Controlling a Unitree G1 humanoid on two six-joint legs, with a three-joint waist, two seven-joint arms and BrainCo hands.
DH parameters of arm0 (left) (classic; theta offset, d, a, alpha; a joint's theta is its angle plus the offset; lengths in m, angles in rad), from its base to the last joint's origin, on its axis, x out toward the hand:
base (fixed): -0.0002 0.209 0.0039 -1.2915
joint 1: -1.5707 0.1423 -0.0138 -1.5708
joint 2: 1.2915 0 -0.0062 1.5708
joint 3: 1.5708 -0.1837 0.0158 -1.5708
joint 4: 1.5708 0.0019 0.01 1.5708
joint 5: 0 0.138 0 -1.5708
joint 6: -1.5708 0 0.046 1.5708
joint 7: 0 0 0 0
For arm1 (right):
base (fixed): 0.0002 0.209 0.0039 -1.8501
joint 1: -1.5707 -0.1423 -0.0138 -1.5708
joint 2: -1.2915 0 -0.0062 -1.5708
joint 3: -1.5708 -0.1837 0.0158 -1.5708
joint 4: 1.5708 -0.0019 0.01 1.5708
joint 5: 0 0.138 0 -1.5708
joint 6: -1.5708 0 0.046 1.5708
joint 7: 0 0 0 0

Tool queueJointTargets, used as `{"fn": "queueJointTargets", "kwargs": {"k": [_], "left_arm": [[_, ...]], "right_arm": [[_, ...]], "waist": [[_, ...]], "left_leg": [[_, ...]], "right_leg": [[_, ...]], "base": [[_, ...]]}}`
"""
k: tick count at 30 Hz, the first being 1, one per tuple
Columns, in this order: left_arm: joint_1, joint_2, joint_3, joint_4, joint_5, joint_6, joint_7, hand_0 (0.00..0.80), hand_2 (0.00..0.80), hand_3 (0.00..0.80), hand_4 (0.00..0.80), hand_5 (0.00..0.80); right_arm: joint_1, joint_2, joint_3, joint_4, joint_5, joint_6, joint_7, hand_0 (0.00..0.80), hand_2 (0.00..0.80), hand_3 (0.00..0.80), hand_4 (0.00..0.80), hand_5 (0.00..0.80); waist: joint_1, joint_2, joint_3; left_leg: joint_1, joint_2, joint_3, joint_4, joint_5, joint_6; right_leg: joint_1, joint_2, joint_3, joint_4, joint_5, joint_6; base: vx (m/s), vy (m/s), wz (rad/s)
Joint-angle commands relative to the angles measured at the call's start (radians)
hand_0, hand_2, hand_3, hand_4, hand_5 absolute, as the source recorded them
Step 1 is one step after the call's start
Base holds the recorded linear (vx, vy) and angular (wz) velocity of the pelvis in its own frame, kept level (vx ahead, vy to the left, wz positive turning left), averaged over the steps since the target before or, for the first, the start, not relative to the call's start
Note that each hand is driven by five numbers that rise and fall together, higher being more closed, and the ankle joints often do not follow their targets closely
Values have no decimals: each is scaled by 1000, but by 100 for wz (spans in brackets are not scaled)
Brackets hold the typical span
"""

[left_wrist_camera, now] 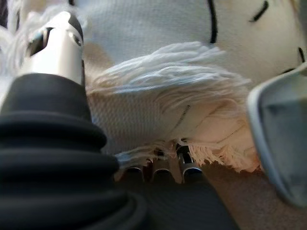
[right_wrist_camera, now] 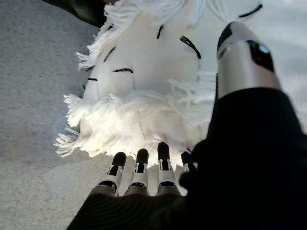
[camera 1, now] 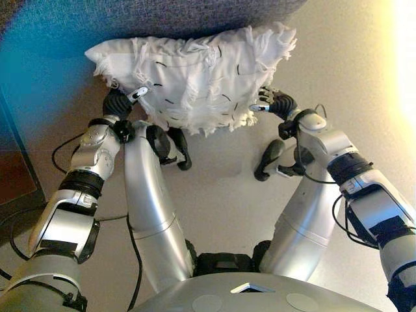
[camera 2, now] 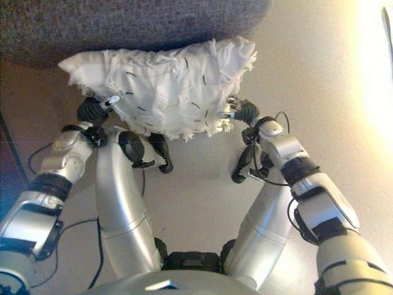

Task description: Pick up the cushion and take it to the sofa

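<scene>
Grey sofa (camera 1: 162, 16) edge spans the far side, bare pale floor (camera 1: 221, 195) open on the near side. White fringed cushion (camera 1: 195, 78) resting against the sofa's edge. Left hand (camera 1: 120, 103) and right hand (camera 1: 276, 104) are open at its two ends, fingers beneath, thumbs on top.

the cushion (camera 1: 195, 78) rests between the two hands, on the floor (camera 1: 221, 201). the left hand (camera 1: 119, 103) is at its left end, the right hand (camera 1: 276, 104) at its right end, fingers under its edge. the sofa (camera 1: 162, 16) lies just behind the cushion, perhaps touching its far edge.
</scene>
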Motion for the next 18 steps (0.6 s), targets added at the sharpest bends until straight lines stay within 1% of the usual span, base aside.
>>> {"fn": "queueJointTargets", "kwargs": {"k": [1,2,3,4,7,8,9,13,18], "left_arm": [[-94,-74,-63,-45,2,-18,-84,0,0,0,0,0],[-101,-81,-70,-51,-1,-12,-81,0,0,0,0,0],[-104,-84,-76,-52,-3,-12,-86,0,0,0,0,0],[-102,-91,-79,-56,0,-12,-87,0,0,0,0,0],[-95,-107,-90,-67,3,-25,-85,0,0,0,0,0],[-95,-111,-92,-72,10,-27,-94,499,499,499,499,499],[-95,-116,-95,-77,18,-30,-96,800,800,800,800,800],[-87,-141,-107,-89,22,-56,-85,800,800,800,800,800],[-61,-167,-98,-108,39,-57,-48,800,800,800,800,800]], "right_arm": [[-64,13,46,-51,-15,13,28,154,154,154,154,154],[-70,19,52,-51,-16,22,28,417,417,417,417,417],[-73,25,58,-49,-15,26,24,624,624,624,624,624],[-73,32,62,-49,-15,29,19,800,800,800,800,800],[-72,52,67,-57,7,54,1,800,800,800,800,800],[-70,57,66,-60,15,59,-7,800,800,800,800,800],[-67,64,64,-61,18,63,-11,800,800,800,800,800],[-55,93,63,-62,23,77,-80,800,800,800,800,800],[-29,111,50,-74,24,98,-151,800,800,800,800,800]], "waist": [[-16,36,-12],[-17,36,-12],[-17,37,-12],[-17,39,-12],[-15,45,-12],[-15,46,-12],[-15,46,-12],[-17,50,-12],[-19,53,-12]], "left_leg": [[22,40,-129,17,-97,-69],[22,38,-131,26,-99,-67],[22,36,-134,35,-101,-65],[22,34,-137,43,-103,-65],[22,31,-145,72,-111,-63],[22,30,-148,79,-115,-62],[22,29,-151,88,-118,-61],[22,28,-159,107,-121,-61],[22,30,-173,138,-128,-63]], "right_leg": [[5,-25,158,-147,131,45],[5,-23,164,-140,132,43],[5,-22,170,-133,131,41],[5,-22,176,-124,129,40],[5,-23,187,-97,123,37],[5,-24,191,-92,121,35],[5,-22,193,-85,120,34],[5,-17,207,-59,111,28],[5,-9,221,-20,97,20]], "base": [[48,-37,4],[47,-48,7],[43,-46,8],[43,-41,9],[45,-26,9],[47,-31,6],[32,-26,2],[50,-15,1],[53,4,0]]}}
